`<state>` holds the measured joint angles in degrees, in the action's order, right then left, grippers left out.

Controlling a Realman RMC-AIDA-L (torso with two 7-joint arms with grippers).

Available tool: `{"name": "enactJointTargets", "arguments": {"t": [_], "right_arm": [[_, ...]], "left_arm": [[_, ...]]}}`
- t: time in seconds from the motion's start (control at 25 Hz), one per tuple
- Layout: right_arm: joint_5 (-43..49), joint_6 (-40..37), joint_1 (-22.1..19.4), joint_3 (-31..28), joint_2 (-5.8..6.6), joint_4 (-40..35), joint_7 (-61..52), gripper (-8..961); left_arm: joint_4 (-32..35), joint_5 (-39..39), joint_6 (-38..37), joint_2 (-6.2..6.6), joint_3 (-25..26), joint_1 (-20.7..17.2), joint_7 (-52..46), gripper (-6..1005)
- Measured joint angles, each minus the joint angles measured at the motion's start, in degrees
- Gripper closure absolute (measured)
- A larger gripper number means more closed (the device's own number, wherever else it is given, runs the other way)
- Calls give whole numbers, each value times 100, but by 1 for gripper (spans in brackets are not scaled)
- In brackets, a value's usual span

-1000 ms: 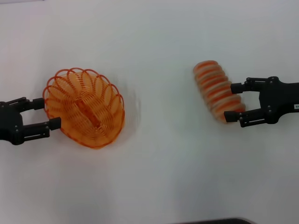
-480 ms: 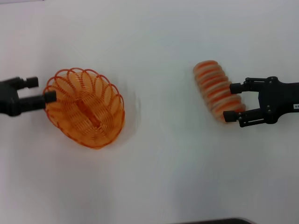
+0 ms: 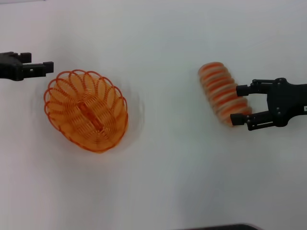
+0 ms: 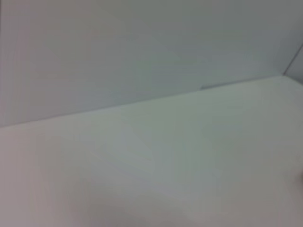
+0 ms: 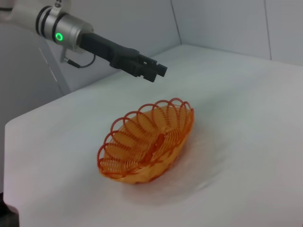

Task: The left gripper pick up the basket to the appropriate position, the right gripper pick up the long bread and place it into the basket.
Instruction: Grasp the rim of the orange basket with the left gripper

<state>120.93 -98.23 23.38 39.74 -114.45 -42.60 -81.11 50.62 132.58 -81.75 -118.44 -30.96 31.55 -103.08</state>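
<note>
— Bread (image 3: pixel 223 94) first, since it is nearest to a pincer: it lies on the surface (image 3: pixel 172 182) at our right, its long axis slanting from the far-left end down to the near-right end.

— And the right pincer (image 3: pixel 238 103)?

— Right there, reaching in from the right. Its two fingers stand apart, both above the bread's near-right end, not yet clamped as far as we can judge. The gap between them runs more along the loaf than across it.

— Where does the bread have to travel?

— Leftward. The basket (image 3: pixel 86 110) sits on the surface well apart from it, at our left, empty, its long axis also slanted.

— Is the left pincer (image 3: pixel 47 66) holding it?

— No. It hangs beyond the basket's far-left rim, clear of the wire. Its fingers look close together, with nothing between them. We judge the carry falls to our right arm alone.
</note>
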Motion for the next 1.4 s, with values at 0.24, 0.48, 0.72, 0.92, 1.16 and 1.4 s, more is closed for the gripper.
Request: {"name": "enactJointTargets", "arguments": {"t": [0.24, 0.48, 0.72, 0.92, 1.16, 1.4], "right_arm": [[16, -41, -15, -36, -53, -183, -1, 8], [18, -47, -4, -18, -54, -195, -20, 8], [24, -48, 0, 13, -52, -196, -21, 8], [27, -48, 0, 17, -50, -196, -32, 7], [27, -47, 0, 13, -50, -196, -35, 7], [27, -46, 0, -5, -50, -197, -36, 8]], "left_arm": [[444, 629, -180, 19, -703, 274, -375, 172], [526, 1115, -198, 2, -1215, 566, -591, 172], [511, 1246, 179, -57, -1580, 605, -690, 173], [486, 1573, 459, -173, -1816, 658, -794, 173], [484, 1911, 748, -324, -2084, 703, -924, 173], [483, 2027, 845, -410, -2142, 733, -927, 274]]}}
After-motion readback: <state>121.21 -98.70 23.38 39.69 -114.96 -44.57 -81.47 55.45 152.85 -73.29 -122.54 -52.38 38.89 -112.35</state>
